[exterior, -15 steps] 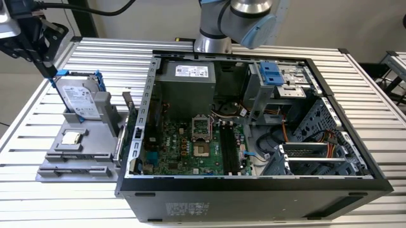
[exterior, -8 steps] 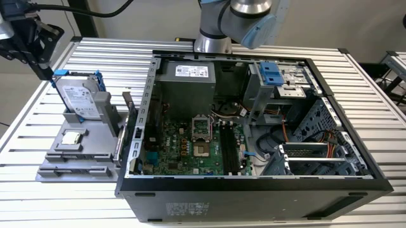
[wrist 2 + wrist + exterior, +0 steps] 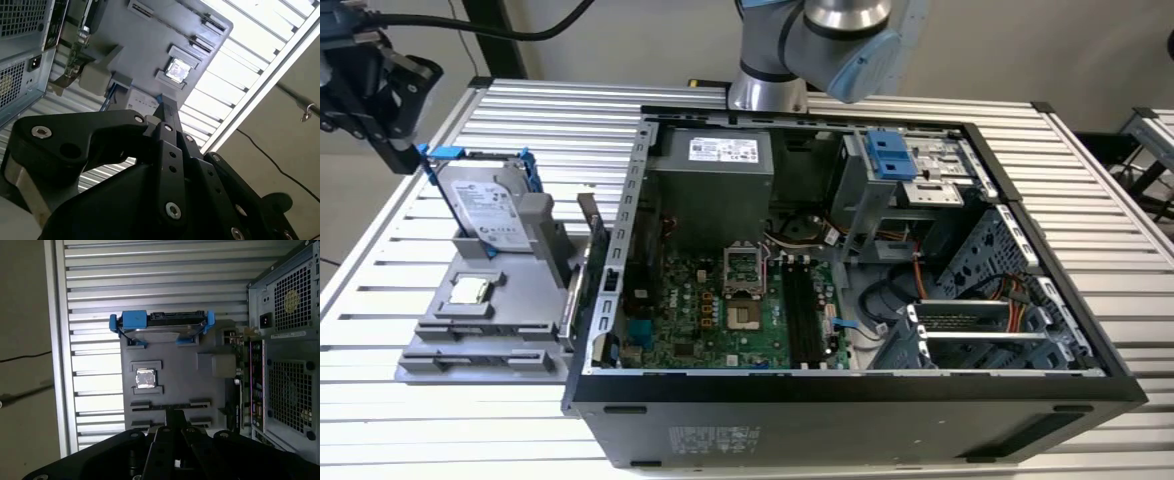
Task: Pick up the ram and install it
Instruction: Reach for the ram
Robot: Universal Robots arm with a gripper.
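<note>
The ram looks like the thin strip standing on edge in the slotted supports at the front of the grey holder tray. In the first wrist view it is an edge-on strip below the small silver chip, and in the second wrist view a dark strip. My black gripper hangs high at the exterior view's far left, above and beyond the holder, well away from the ram. In both wrist views its fingertips are pressed together with nothing between them.
A hard drive in a blue bracket stands on the holder, with a small square silver chip in front of it. The motherboard's long black slots lie inside the case. The slatted table's edge runs beside the holder.
</note>
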